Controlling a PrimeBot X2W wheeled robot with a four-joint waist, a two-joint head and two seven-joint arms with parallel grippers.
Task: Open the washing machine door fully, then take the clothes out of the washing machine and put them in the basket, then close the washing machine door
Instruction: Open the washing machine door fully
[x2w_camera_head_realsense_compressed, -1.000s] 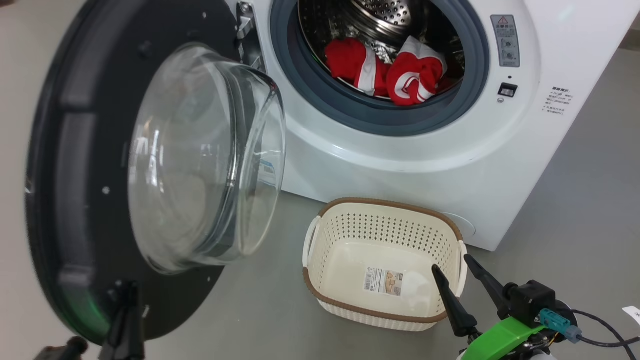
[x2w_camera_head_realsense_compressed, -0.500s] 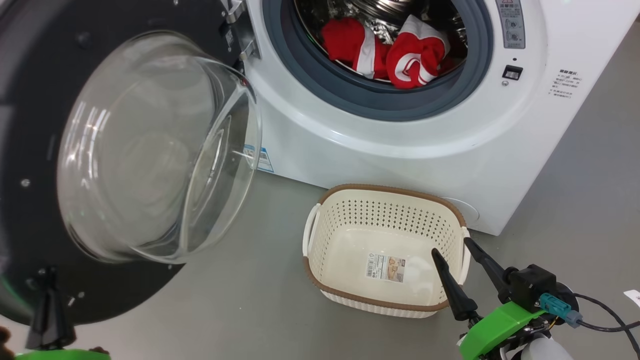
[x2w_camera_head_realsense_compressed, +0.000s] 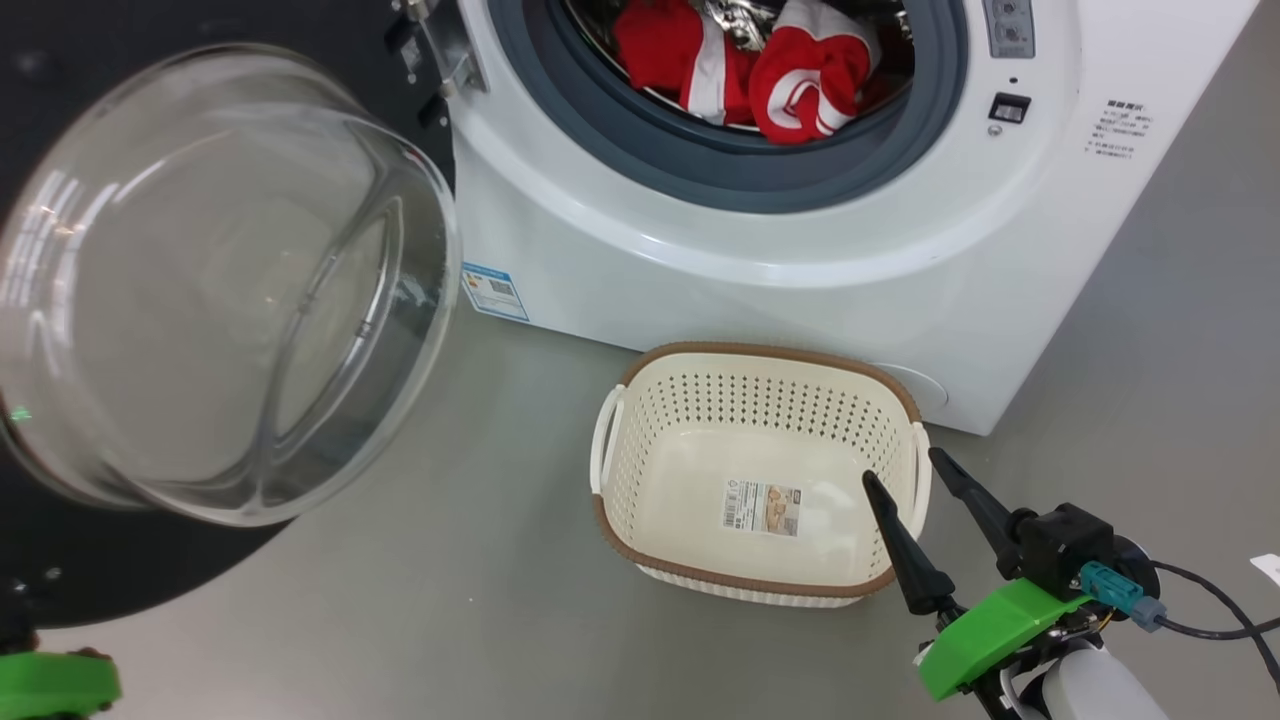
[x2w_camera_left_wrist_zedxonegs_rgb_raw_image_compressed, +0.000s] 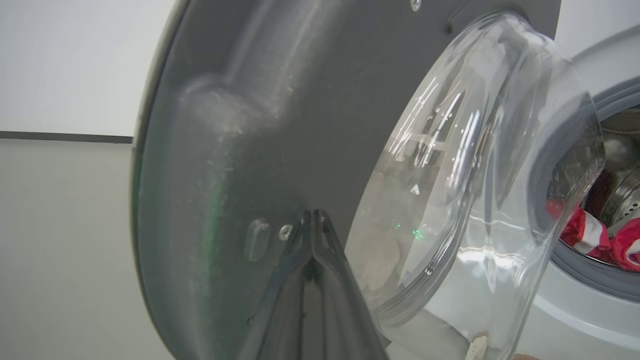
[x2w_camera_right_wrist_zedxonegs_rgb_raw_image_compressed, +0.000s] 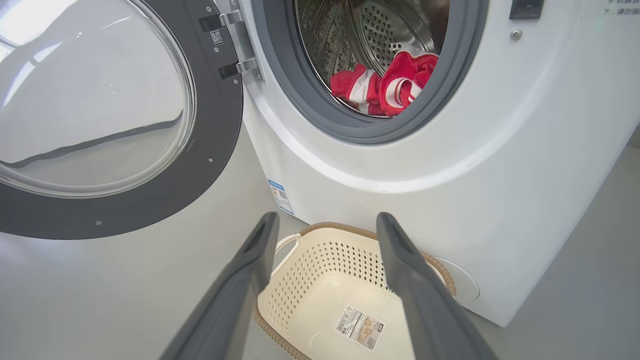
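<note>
Smooth grey floor (x2w_camera_head_realsense_compressed: 500, 600) beneath my right gripper (x2w_camera_head_realsense_compressed: 902, 465), fingers apart. My left gripper (x2w_camera_left_wrist_zedxonegs_rgb_raw_image_compressed: 314, 215), fingers together, faces the washing machine door (x2w_camera_left_wrist_zedxonegs_rgb_raw_image_compressed: 240, 125), white wall (x2w_camera_left_wrist_zedxonegs_rgb_raw_image_compressed: 75, 60) beside.

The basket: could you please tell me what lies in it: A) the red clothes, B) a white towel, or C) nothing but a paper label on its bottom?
C: the basket holds just its label, while the clothes lie in the washing machine.

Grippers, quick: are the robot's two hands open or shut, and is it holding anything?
Left gripper: shut, holding nothing, tips by the washing machine door.
Right gripper: open, empty, near the basket.
</note>
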